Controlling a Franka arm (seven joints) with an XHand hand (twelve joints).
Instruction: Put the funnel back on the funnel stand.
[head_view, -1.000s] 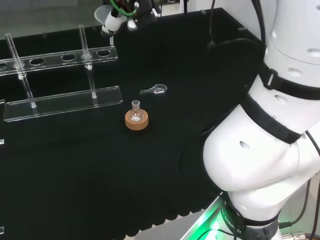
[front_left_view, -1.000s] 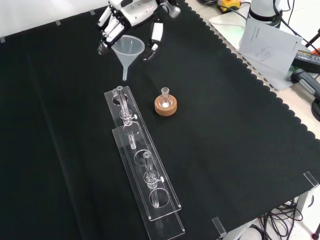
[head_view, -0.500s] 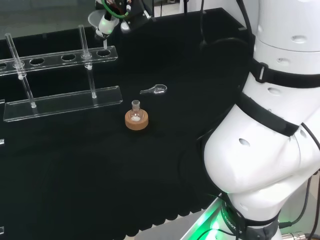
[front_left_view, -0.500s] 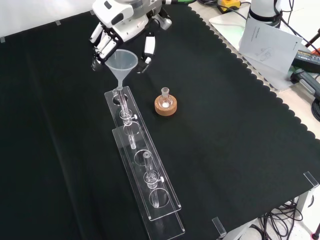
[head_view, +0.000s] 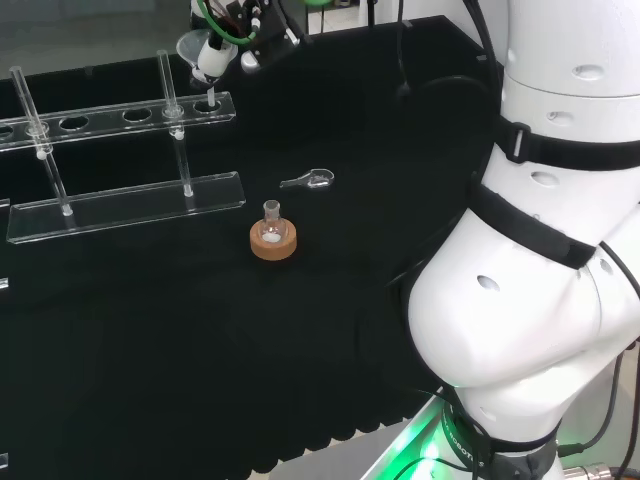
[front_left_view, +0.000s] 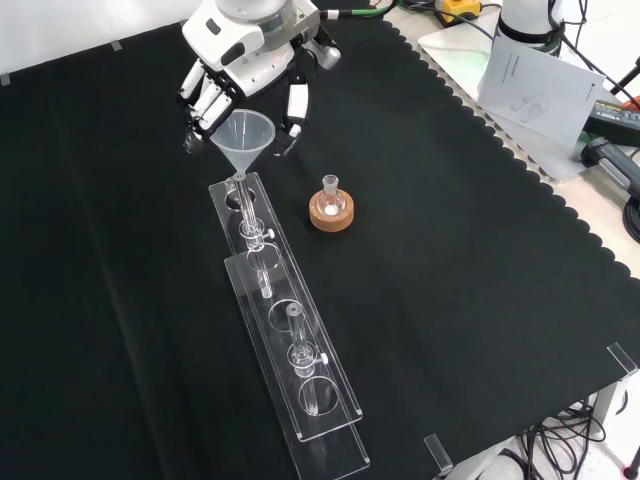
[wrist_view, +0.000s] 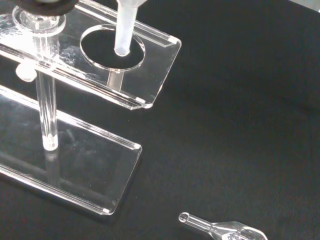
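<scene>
Curling round the funnel (front_left_view: 243, 138), the hand's (front_left_view: 243, 55) fingers (front_left_view: 204, 95), its spout over the funnel stand's (front_left_view: 287, 348) end hole.

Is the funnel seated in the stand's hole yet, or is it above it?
Not seated. The funnel is upright in the hand, its spout tip at the end hole of the funnel stand, the cone well above the top plate.

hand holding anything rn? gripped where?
Yes: the hand holds the clear funnel by its wide cone rim, with the stem hanging free over the end hole of the funnel stand.
</scene>
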